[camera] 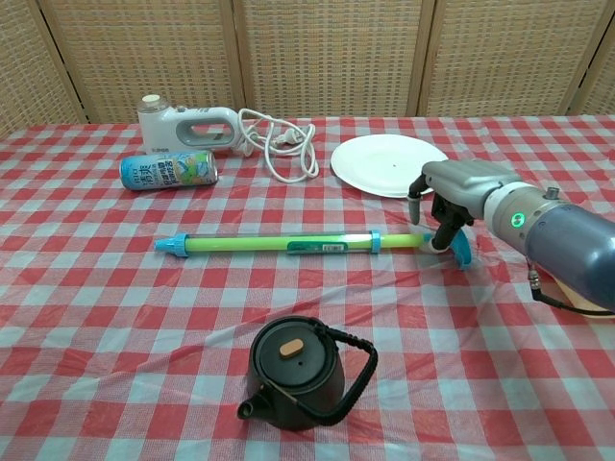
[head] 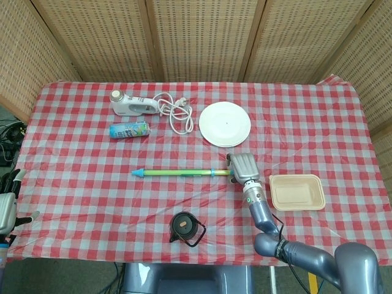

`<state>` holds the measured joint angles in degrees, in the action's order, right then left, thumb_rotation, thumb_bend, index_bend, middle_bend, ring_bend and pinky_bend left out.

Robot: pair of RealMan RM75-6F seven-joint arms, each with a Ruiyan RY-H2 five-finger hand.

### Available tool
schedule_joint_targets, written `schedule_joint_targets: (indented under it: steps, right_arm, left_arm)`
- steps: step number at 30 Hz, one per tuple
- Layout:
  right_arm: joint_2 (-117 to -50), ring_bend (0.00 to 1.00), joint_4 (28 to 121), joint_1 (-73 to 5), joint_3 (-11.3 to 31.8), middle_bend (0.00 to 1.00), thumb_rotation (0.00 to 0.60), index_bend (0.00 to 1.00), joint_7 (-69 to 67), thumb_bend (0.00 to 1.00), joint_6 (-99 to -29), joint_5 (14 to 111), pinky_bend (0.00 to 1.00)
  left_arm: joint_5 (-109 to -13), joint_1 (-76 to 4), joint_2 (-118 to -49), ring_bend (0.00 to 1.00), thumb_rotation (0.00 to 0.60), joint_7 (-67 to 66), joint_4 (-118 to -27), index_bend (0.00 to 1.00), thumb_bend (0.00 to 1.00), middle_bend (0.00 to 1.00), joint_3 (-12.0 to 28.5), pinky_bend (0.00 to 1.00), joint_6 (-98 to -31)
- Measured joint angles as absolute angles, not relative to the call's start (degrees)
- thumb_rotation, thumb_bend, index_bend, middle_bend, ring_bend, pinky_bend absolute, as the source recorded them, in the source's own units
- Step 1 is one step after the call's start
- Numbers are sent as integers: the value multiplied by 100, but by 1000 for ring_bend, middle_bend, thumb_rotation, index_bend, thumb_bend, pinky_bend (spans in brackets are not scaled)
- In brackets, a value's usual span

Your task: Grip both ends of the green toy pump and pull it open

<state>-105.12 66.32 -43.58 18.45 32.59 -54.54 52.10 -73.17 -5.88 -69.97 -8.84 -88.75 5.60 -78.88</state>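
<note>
The green toy pump [camera: 288, 244] lies flat across the middle of the red checked tablecloth [camera: 115, 317], its blue nozzle tip pointing to my left and its blue T-handle [camera: 459, 248] at my right end. My right hand [camera: 452, 197] is over this handle end. The fingers [camera: 444, 230] come down at the thin rod just beside the T-handle, and in the chest view they seem to touch it, but I cannot tell if they are really closed around it. From the head view the hand [head: 243, 167] covers the handle fully. My left hand [head: 7, 205] is well apart from the pump, at the left table edge, fingers spread and holding nothing.

Near the front edge, a black teapot [camera: 296, 371] stands with its handle folded down to the right. Behind the pump, a white plate [camera: 388, 163] sits near my right hand. Further left are a blue drink can [camera: 169, 169] lying on its side and a white hand mixer [camera: 187, 126] with its coiled cord [camera: 285, 149]. A beige tray [head: 297, 192] lies at my right side.
</note>
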Motion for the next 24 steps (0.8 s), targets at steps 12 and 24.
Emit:
schedule_joint_targets:
  steps: [12, 24]
  right_arm:
    - [-10675, 994, 6276, -4459, 1759, 1000, 600, 546, 3202, 477, -5255, 5016, 662]
    - [-10688, 1000, 6262, -4426, 1700, 1000, 600, 725, 2943, 511, -5348, 5170, 662]
  left_arm:
    - [-7248, -614, -7003, 0, 600, -873, -8844, 0, 73, 0, 567, 0, -7831]
    - [-7256, -621, -7010, 0, 600, -867, -8834, 0, 74, 0, 558, 0, -7841]
